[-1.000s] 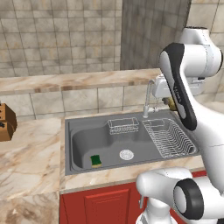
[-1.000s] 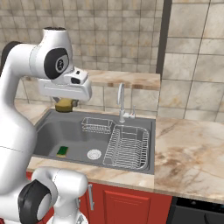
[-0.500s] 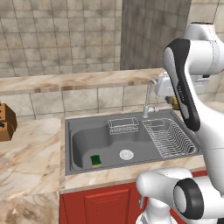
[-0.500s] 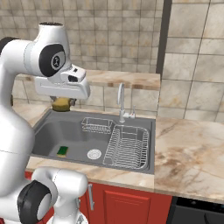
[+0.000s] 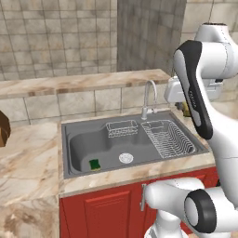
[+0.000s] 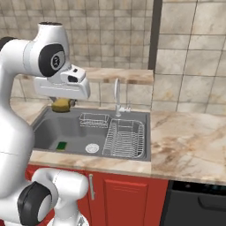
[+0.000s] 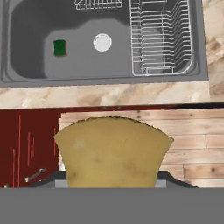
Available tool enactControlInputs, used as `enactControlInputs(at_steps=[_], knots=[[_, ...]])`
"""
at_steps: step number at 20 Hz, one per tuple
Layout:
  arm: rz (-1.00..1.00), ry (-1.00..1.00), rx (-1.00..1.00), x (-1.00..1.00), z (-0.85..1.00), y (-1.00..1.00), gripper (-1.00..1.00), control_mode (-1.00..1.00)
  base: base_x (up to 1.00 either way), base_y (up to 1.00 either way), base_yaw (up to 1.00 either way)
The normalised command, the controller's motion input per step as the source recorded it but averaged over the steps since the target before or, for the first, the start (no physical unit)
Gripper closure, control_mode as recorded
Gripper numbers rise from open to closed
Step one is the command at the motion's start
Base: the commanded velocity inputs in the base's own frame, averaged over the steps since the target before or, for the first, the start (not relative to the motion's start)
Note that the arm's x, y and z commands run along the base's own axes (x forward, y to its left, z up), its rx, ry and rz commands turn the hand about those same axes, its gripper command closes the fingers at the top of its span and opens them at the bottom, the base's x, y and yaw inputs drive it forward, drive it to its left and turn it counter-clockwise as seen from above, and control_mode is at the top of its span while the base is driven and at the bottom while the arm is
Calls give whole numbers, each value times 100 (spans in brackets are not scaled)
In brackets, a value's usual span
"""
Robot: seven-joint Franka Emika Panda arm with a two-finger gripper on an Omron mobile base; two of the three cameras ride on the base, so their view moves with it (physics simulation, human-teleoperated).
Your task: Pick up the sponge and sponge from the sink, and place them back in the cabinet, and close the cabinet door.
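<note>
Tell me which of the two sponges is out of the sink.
The tan-yellow sponge, clamped in the pincer in front of the sink; the green sponge lies on the basin floor.

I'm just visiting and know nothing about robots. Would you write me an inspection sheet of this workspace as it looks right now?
Surface: marble-patterned counter around a grey sink.
Job's things: green sponge lies on the basin floor near the white drain; tan sponge is held up in front of the sink.
Clutter: wire rack, draining rack, faucet, brown object at the left edge.
Grippers: gripper has its jaws shut on the tan sponge.
Cables: nothing seen.
Surroundings: tiled wall, red floor cabinets, wooden floor.
</note>
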Motion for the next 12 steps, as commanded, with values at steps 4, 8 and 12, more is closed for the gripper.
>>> enactControlInputs(at_steps=[4,8,12], knots=[[0,0,0,0,0,0,100,100,-23,-3,-25],[0,0,0,0,0,0,100,100,-17,-40,-34],[0,0,0,0,0,0,100,100,-1,-40,-40]])
